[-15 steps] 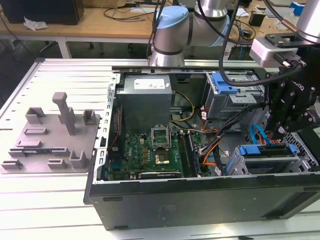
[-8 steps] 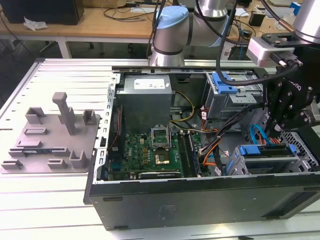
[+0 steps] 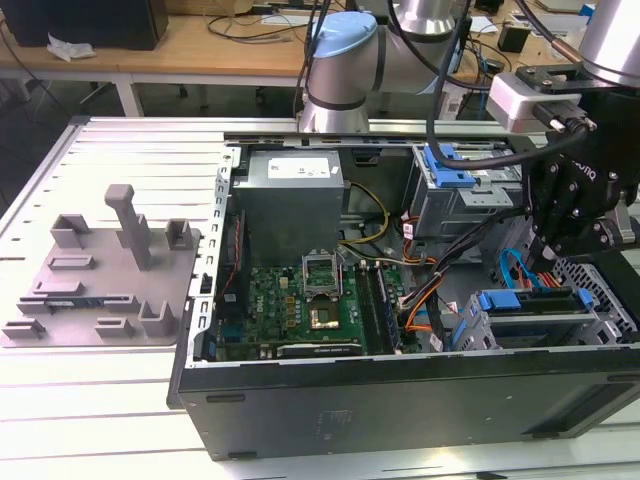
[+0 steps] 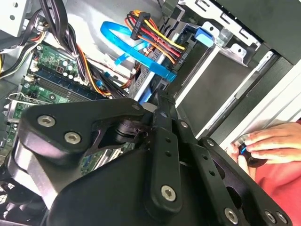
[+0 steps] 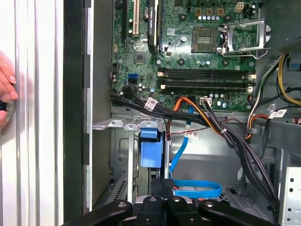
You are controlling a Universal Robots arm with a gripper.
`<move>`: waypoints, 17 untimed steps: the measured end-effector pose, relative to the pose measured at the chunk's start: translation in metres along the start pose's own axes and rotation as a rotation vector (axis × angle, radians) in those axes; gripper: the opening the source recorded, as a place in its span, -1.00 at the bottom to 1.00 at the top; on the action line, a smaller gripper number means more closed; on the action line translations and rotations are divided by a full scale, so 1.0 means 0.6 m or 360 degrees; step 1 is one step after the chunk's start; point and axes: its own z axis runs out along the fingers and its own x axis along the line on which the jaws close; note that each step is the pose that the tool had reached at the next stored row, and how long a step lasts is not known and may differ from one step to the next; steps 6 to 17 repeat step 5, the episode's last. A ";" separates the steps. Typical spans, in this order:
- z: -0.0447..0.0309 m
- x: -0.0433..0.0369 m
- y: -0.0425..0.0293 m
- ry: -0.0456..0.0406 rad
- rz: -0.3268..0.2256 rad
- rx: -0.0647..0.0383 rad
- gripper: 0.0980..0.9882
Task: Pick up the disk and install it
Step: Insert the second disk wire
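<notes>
One gripper above one disk, seemingly caged; fingers closed together, holding nothing.

No text seems legible on any sticker.

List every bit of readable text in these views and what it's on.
Only "DELL" on the motherboard reads clearly.
White sticker on the grey box: print too small.
White cable tags: too blurred.
Other motherboard markings: too small.
Lettering on the gripper body: partly cut off, not legible whole.
</notes>
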 end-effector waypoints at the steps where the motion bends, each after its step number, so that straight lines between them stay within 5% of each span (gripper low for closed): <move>1: 0.000 0.000 0.000 0.0000 0.0000 0.0000 -0.98; 17: 0.000 0.000 0.004 0.0000 0.0000 0.0000 -0.98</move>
